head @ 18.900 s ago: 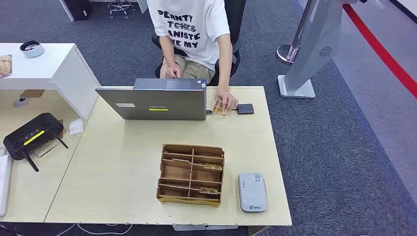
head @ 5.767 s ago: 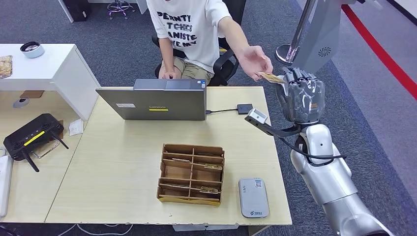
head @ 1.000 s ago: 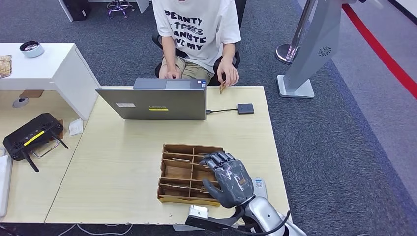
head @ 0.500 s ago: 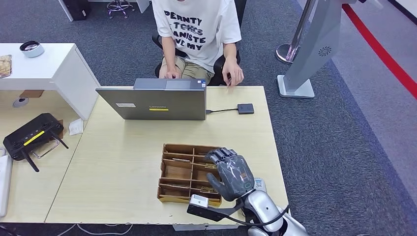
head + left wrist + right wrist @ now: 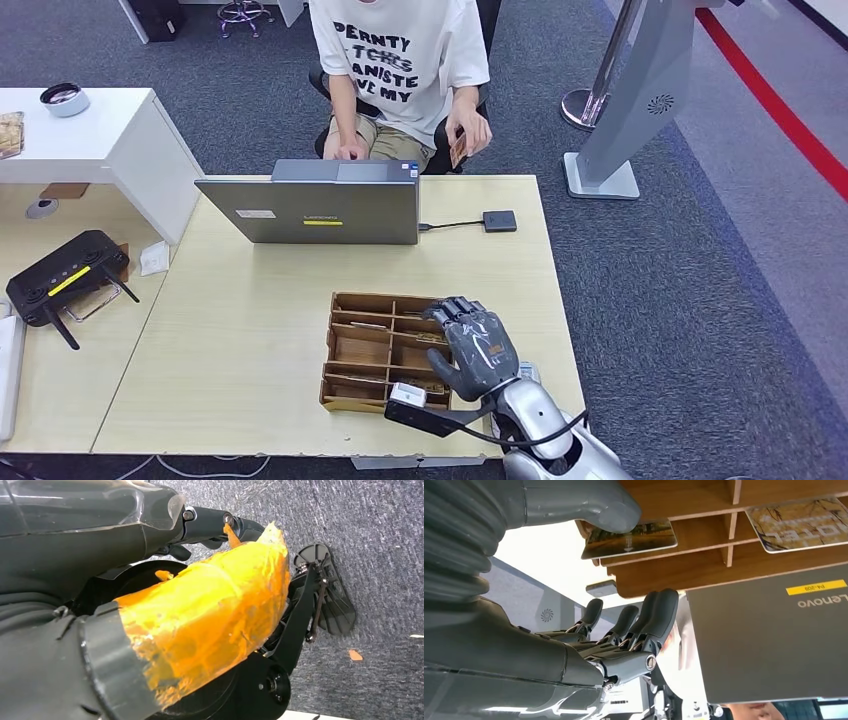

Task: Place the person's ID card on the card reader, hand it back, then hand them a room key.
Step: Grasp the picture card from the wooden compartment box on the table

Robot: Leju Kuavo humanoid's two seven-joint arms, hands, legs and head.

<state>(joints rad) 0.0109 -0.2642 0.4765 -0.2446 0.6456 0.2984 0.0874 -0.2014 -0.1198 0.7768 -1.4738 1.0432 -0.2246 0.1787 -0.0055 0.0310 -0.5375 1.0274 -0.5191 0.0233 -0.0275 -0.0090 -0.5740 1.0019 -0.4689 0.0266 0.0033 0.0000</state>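
Your right hand (image 5: 474,352) is over the wooden organizer (image 5: 350,404), fingers apart and holding nothing, the thumb (image 5: 594,502) near a room key (image 5: 634,536) in the compartment under it. Close the thumb and fingers on the card to pinch it. Another key (image 5: 804,524) lies in the next compartment. The person holds the ID card (image 5: 457,150). Your left hand is open and empty.

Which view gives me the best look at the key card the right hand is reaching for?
The right wrist view: the thumb is near the key card in the wooden organizer. In the head view it shows small between the thumb and fingers. The left wrist view faces the floor.
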